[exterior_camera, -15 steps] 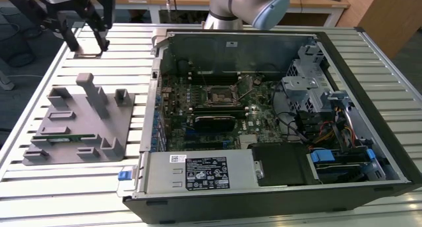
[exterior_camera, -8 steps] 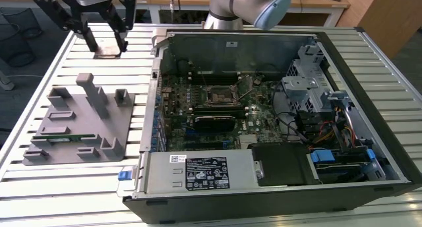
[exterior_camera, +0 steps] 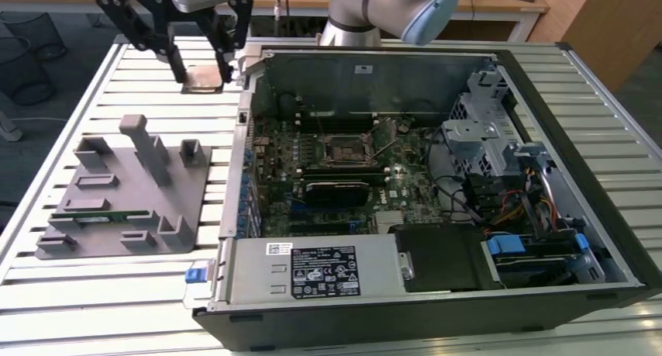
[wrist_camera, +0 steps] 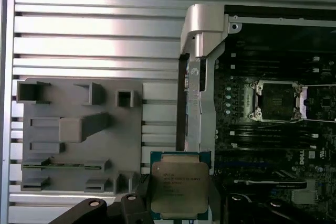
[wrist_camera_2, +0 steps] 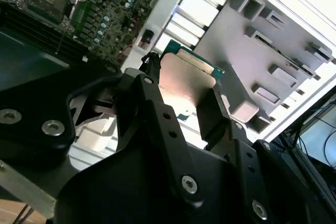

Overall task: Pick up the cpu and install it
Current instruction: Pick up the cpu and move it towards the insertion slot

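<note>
The cpu [exterior_camera: 204,77] is a flat square chip with a silver top. My gripper [exterior_camera: 204,67] is shut on it and holds it in the air over the slatted table, just outside the case's far corner on the exterior view's left. In the second wrist view the cpu [wrist_camera_2: 186,80] sits between two black fingers [wrist_camera_2: 152,103]. The first wrist view looks down on the cpu [wrist_camera: 178,184], its silver plate ringed by a green rim, held in the gripper [wrist_camera: 178,205]. The black socket [exterior_camera: 345,148] with its metal frame lies on the motherboard inside the case, also visible as the socket [wrist_camera: 276,100].
The open computer case [exterior_camera: 538,69] takes up the middle and the exterior view's right of the slatted table [exterior_camera: 124,294]. A grey holder plate [exterior_camera: 119,189] with upright posts lies on the left; a green memory stick [exterior_camera: 98,215] rests in it. Cables and drive bays crowd the case's right side.
</note>
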You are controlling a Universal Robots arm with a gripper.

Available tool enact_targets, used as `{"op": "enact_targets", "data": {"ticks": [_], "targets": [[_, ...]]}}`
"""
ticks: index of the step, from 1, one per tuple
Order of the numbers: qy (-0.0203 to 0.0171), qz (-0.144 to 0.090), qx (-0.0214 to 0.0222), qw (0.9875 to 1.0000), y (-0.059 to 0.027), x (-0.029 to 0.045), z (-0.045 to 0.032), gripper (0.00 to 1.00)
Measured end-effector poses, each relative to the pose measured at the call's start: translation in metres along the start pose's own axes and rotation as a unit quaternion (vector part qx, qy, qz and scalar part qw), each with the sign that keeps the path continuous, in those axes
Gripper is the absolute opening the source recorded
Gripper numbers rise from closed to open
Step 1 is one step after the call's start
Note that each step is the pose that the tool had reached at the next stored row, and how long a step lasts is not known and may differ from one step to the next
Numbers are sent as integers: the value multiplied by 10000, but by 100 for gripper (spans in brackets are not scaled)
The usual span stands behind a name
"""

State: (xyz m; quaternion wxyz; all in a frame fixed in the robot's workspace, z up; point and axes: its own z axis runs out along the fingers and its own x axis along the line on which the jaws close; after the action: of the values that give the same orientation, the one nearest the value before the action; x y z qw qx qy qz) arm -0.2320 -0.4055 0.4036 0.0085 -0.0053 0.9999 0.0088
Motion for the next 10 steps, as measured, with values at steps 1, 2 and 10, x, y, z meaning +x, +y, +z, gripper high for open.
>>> {"op": "enact_targets", "data": {"ticks": [1, 2, 10], "targets": [[0, 0, 0, 10000, 0, -44, 2, 53], [1, 1, 1, 10000, 0, -88, 4, 53], [1, 1, 0, 10000, -2, -303, 17, 53]]}}
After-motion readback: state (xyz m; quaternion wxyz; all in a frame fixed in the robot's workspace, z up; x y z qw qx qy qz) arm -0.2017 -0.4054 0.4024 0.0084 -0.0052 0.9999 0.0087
